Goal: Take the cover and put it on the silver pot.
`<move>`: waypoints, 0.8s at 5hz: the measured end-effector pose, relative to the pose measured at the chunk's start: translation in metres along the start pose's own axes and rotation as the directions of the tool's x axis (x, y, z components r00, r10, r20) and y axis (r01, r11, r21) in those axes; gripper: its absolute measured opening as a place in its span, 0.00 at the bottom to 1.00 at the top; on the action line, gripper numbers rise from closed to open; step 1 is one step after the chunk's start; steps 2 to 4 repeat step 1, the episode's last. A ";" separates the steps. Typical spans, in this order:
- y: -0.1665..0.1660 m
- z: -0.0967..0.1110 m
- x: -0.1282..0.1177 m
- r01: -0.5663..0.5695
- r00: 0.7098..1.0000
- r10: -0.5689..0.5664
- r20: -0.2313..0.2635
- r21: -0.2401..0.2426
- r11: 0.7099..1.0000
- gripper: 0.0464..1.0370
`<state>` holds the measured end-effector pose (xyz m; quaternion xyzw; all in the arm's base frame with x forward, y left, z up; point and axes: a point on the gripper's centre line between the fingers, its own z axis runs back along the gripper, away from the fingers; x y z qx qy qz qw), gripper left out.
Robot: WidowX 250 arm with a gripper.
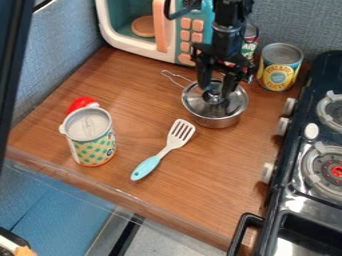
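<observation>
Cover (pixel 198 103) and gripper (pixel 216 92) are meeting at the upper middle of the camera view: the black jaws are hanging down over the cover and standing apart, one on each side of its dark knob (pixel 213 95). Whether either finger is touching the knob, I cannot tell. The cover is lying across the top of the silver pot (pixel 218 122), which is sitting upright on the brown counter (pixel 133 187), its thin wire handle (pixel 175 77) pointing toward the upper left. The arm (pixel 228 32) is coming in from the top edge, above the pot.

Near the pot, toward the lower left, a spatula (pixel 176 140) is lying flat, its pale slotted head pointing up toward the pot and its light blue grip down and to the left. Just behind the pot, to the right, a yellow and blue can (pixel 277 75) is standing upright, and a red and green can (pixel 249 48) is showing partly behind the arm. Farther back, a toy microwave (pixel 127 44) is standing with a brown disc (pixel 143 26) inside it and pinkish buttons along its front.

Well apart on the left, a dotted container (pixel 91 149) is standing upright, with a red object (pixel 81 104) just behind it, partly hidden. Along the right edge, a dark stove (pixel 288 202) is running beside the counter, its round burners facing up.
</observation>
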<state>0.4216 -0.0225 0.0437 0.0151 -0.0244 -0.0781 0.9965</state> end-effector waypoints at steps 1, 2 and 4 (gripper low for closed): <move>0.001 0.029 -0.006 -0.028 0.999 0.028 0.035 0.010 1.000 0.97; 0.001 0.029 -0.006 -0.028 0.999 0.028 0.035 0.010 1.000 0.97; 0.001 0.029 -0.006 -0.028 0.999 0.028 0.035 0.010 1.000 0.97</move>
